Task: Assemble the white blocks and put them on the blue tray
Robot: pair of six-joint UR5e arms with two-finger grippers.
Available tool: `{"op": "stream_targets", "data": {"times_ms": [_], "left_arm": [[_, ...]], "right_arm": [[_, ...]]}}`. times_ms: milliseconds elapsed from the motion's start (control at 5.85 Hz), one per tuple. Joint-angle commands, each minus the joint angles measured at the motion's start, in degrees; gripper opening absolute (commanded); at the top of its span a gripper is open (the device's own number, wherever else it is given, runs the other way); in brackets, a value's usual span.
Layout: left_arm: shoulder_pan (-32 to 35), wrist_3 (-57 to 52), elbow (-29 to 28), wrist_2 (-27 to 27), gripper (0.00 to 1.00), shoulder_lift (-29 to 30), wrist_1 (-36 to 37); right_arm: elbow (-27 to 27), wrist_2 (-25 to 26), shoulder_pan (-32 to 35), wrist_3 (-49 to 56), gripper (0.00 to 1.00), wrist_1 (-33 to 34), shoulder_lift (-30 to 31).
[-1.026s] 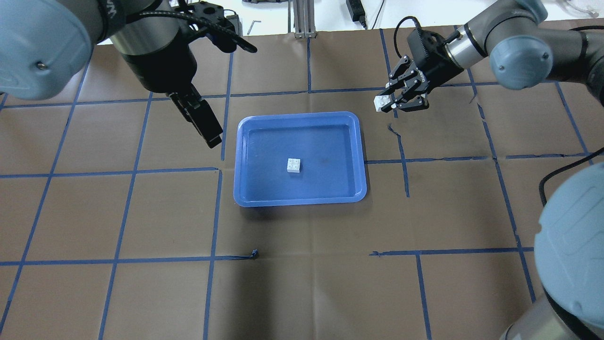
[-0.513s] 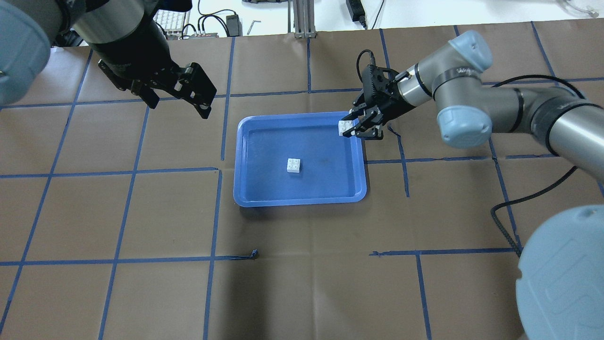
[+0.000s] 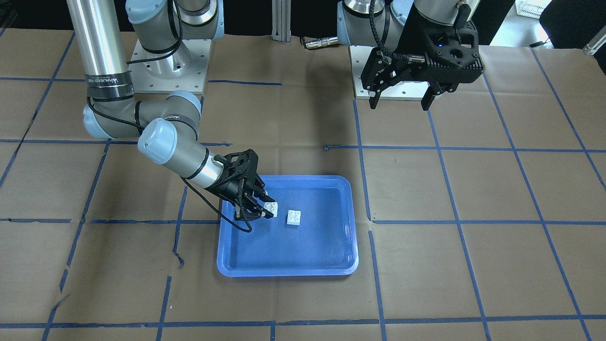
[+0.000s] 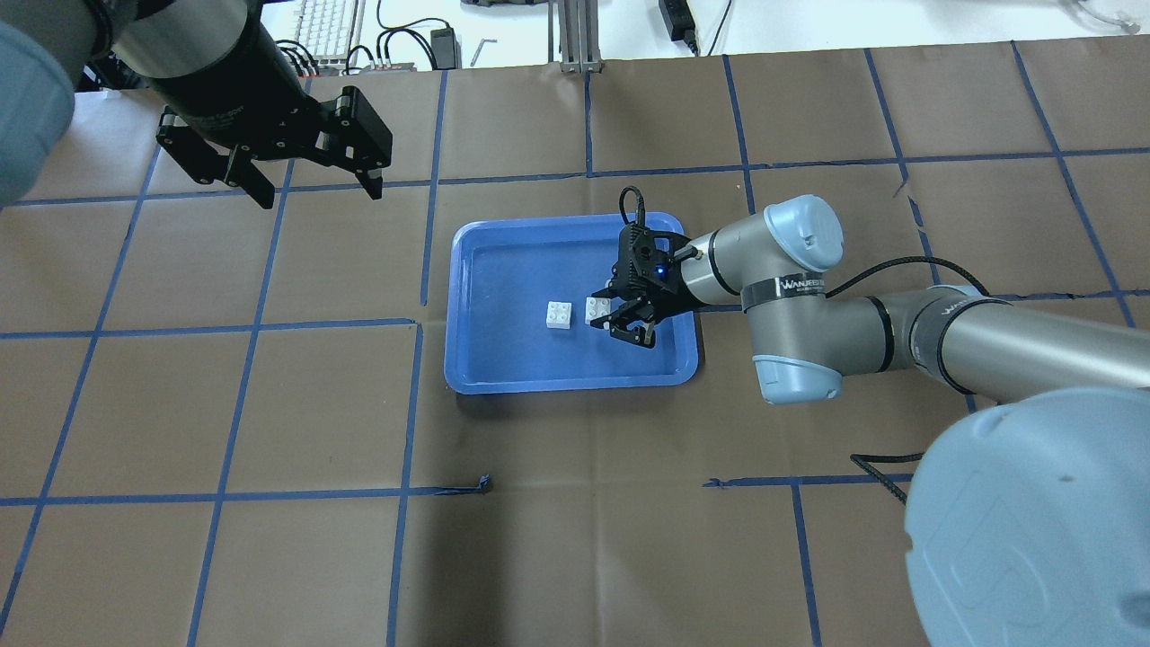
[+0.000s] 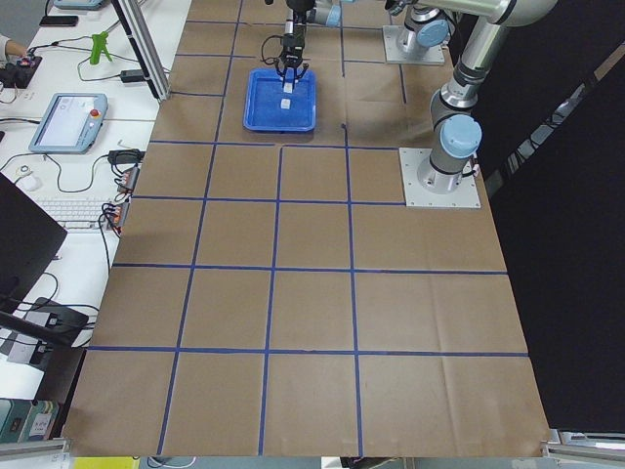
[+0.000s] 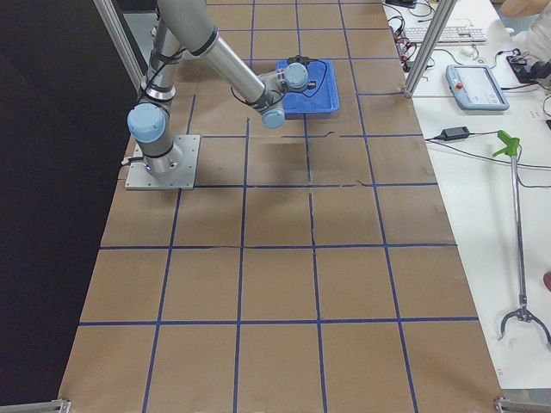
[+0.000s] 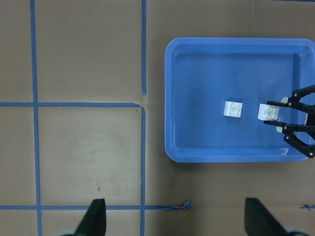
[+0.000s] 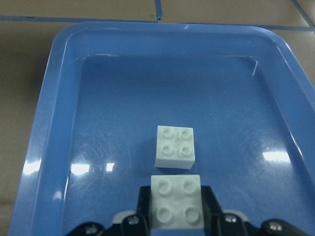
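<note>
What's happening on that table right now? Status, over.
Right tool shut on held block, over tray. Loose block beside it on tray floor, not yet joined. Left tool open, away from tray. Nothing between blocks.

Right arm, overhead view: first band, black, carries white lettering too small to read. Second band, further along the same arm, shows the same white print, only partly legible. Front view: upper band on the upright tube bears like lettering, not readable in full
</note>
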State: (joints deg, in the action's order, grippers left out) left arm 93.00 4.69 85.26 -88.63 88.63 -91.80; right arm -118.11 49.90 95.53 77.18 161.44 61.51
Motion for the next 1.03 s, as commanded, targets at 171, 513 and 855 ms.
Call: {"op": "stream_targets", "data": {"times_ms": [171, 513, 855], "left_arm": [[-0.9, 0.1, -0.4, -0.2, 0.99, -0.7, -0.6], [-1.0, 0.1, -0.3, -0.3, 0.99, -0.9, -0.7], [-0.9, 0.1, -0.2, -0.3, 0.99, -0.9, -0.5]], "right_arm": [[0.9, 0.1, 0.2, -2.7, 0.22, 1.1, -1.7], [2.3, 0.5, 0.7, -5.5, 0.22, 1.0, -2.0], [2.3, 0.6, 1.8, -5.5, 0.22, 1.0, -3.0]]}}
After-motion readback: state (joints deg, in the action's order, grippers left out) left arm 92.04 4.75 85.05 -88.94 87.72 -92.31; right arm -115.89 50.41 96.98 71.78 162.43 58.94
